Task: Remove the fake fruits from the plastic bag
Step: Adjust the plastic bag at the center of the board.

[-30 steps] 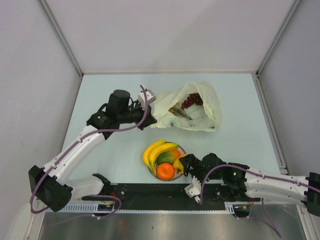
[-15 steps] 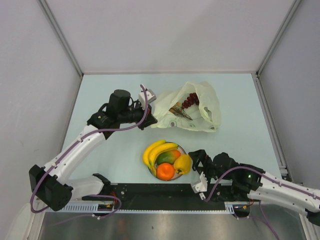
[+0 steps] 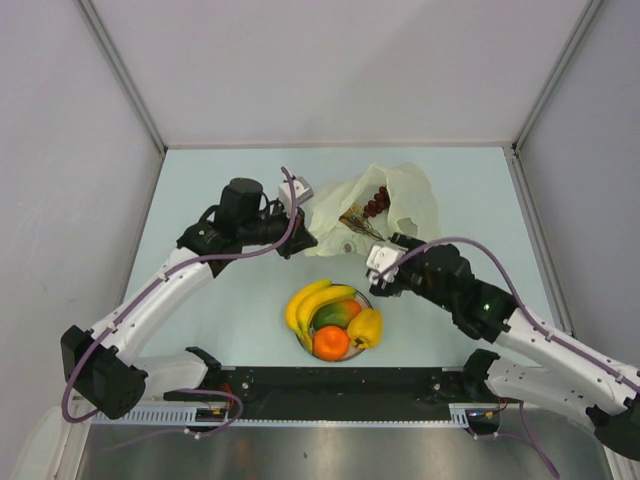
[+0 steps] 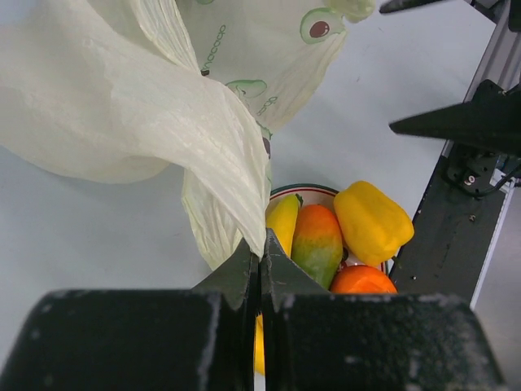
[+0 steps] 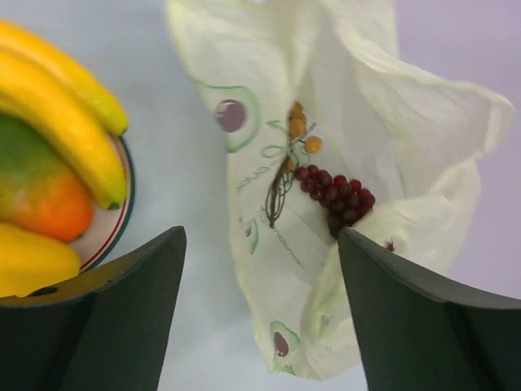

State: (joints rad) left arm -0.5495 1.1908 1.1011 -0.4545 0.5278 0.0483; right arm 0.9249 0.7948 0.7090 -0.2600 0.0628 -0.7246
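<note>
Top view: we see the plastic bag (image 3: pixel 405 205) lying crumpled on the pale table (image 3: pixel 200 190), with the grape bunch (image 3: pixel 376 203) in its open mouth. The left gripper (image 3: pixel 303 240) meets the bag's left edge, and the right gripper (image 3: pixel 388 255) hangs at the bag's near edge. Nearer the arm bases, outside the bag, the banana bunch (image 3: pixel 312 300), mango (image 3: pixel 336 314), orange (image 3: pixel 330 343) and a yellow fruit (image 3: pixel 365 327) lie clustered, touching one another. Left wrist view: the left fingers are pressed together, clamped on a fold of the bag that rises from their tips. Beyond them we see a white plate (image 4: pixel 313 190) with a coloured rim, which carries the four fruits. Right wrist view: the right fingers stand wide apart with nothing between them. Framed in the gap are the bag's printed film and the dark red grapes. The plate's rim, the bananas and the mango show at the left edge, just beside the bag.
</note>
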